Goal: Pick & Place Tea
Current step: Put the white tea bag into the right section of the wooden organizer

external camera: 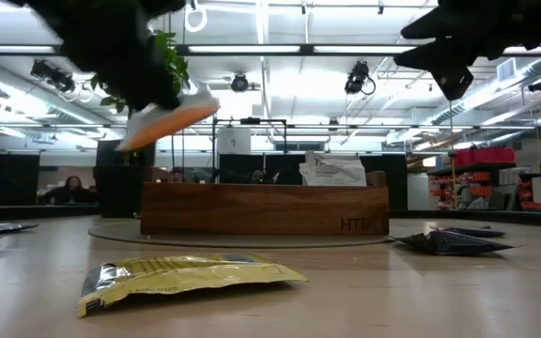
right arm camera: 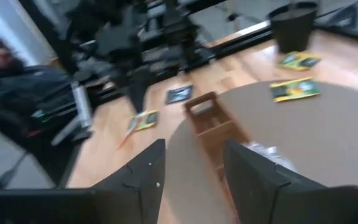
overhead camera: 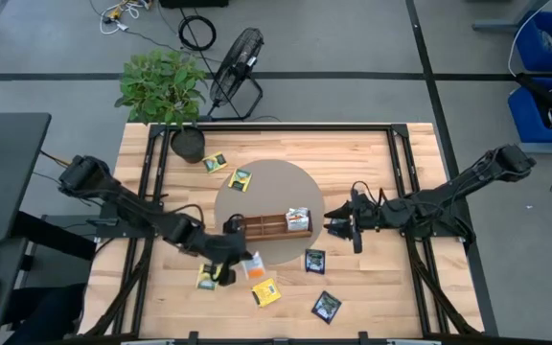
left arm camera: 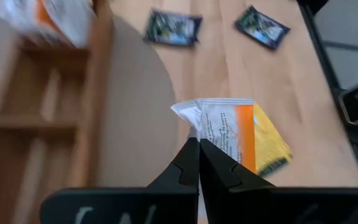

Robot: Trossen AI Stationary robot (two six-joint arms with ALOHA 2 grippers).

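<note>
My left gripper (overhead camera: 234, 253) is shut on a white-and-orange tea sachet (left arm camera: 229, 132), held above the table near the front left of the long wooden tray (overhead camera: 271, 226). The sachet also shows in the low view (external camera: 167, 117). My right gripper (overhead camera: 338, 227) is open and empty, in the air by the tray's right end. White sachets (overhead camera: 298, 218) stand in the tray's right compartment. Yellow sachets (overhead camera: 241, 178) (overhead camera: 265, 291) and black sachets (overhead camera: 314, 261) (overhead camera: 327, 305) lie flat on the mat and table. My left gripper pinches the white-and-orange sachet at its white sealed edge, near a corner (left arm camera: 194, 126), between its two fingertips. The sachet is lifted clear of the table and sticks out tilted beyond the fingers (external camera: 172, 115).
The tray sits on a round brown mat (overhead camera: 266, 182). A black plant pot (overhead camera: 188, 144) stands at the far left. A yellow sachet (external camera: 186, 277) lies on the table below the left gripper. A metal frame (overhead camera: 405, 172) runs along the table's sides.
</note>
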